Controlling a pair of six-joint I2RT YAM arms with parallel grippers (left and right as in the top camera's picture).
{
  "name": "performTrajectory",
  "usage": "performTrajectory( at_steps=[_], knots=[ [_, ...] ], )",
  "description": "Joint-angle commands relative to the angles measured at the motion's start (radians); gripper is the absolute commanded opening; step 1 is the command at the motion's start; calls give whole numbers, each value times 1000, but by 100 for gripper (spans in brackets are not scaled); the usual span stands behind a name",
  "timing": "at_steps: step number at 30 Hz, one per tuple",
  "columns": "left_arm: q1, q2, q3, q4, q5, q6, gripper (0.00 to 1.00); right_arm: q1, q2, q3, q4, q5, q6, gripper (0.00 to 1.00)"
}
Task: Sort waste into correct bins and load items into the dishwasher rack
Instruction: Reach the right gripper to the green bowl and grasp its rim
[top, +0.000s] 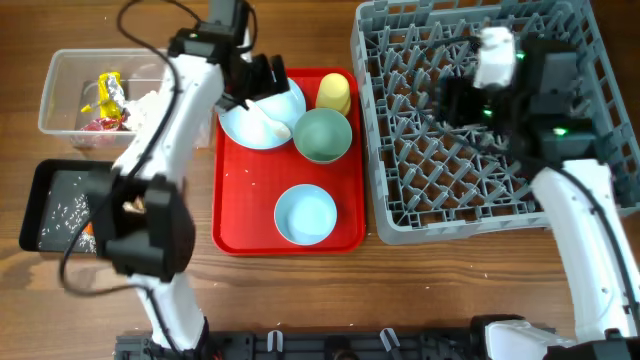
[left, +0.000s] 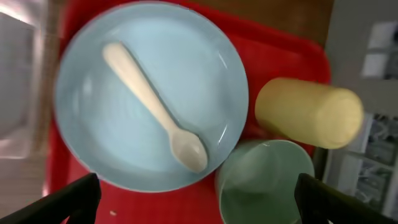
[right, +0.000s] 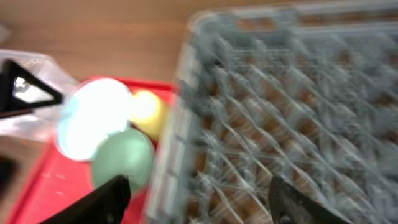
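Overhead looks down on the wooden table (top: 320, 30); left wrist, close above a round light blue plate (left: 93, 137); right wrist, blurred, over the grey pegged plastic rack (right: 280, 93); all 3 share the plate.

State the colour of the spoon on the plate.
Creamy white; the spoon shows best in the left wrist view, on the light blue plate.

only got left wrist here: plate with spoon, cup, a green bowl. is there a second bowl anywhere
observer: yes, a blue bowl sits on the red tray, apart from the green bowl and nearer the arm bases.
operator: ok and where's the right arm
observer: the right gripper hangs open over the rack, holding nothing.
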Motion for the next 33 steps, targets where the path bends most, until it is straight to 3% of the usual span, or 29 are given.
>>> performTrajectory(
  at_steps=[1, 2, 4, 6, 11, 15, 18, 21, 26, 33],
  knots=[
    [65, -206, 3, -58, -136, -16, 100, 208, 14, 20, 134, 1, 87, 70],
    [127, -249, 3, -91, -158, -16, 100, 388, 51, 20, 219, 178, 101, 70],
    [196, -256, 3, -106, -153, -17, 100, 484, 119, 29, 234, 280, 94, 70],
    [254, -255, 2, -121, -150, -16, 100, 523, 206, 68, 156, 263, 92, 70],
    [301, -251, 2, -109, -150, -16, 100, 525, 308, 121, -59, 159, 56, 70],
    [299, -249, 0, -105, -150, -16, 100, 525, 412, 121, -87, 145, 48, 70],
    [299, -249, -16, -106, -150, -16, 100, 525, 526, 121, -65, 191, 166, 57],
    [299, -249, -43, -105, -150, -16, 100, 525, 561, 121, -61, 287, 307, 57],
    [299, -247, -71, -93, -150, -16, 100, 525, 563, 121, -50, 364, 385, 57],
    [299, -247, -71, -82, -150, -16, 100, 528, 548, 232, -46, 224, 168, 62]
  ],
)
